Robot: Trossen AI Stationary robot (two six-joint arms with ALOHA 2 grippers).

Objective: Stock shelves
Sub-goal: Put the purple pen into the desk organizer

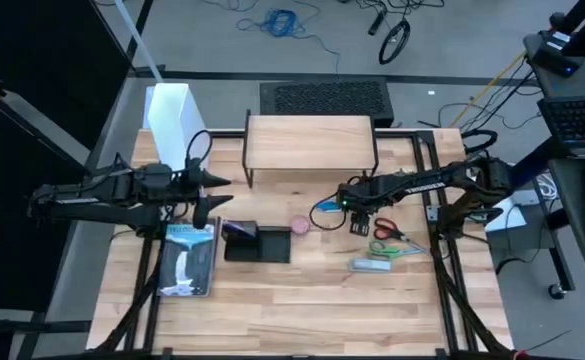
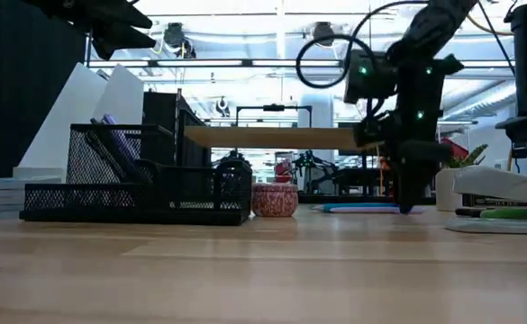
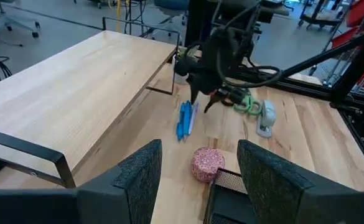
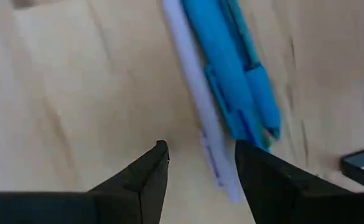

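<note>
The shelves (image 1: 310, 140) are a low light-wood riser on thin black legs at the table's far middle, with nothing on top. A bundle of blue pens and one pale pen (image 4: 231, 81) lies flat on the table in front of it (image 1: 324, 208) (image 3: 185, 118). My right gripper (image 4: 200, 168) points down, open, just above the pens' end, its fingers on either side of the pale pen's tip (image 1: 347, 205) (image 2: 405, 200). My left gripper (image 3: 197, 180) hangs open and empty above the table's left middle (image 1: 212, 195).
A black mesh organizer (image 1: 257, 242) and a pink round thing (image 1: 300, 225) sit near the middle. A book (image 1: 190, 258) lies at the left and a white file box (image 1: 172, 120) stands at the far left. Red scissors (image 1: 387, 230), green scissors (image 1: 397, 250) and a stapler (image 1: 372, 265) lie at the right.
</note>
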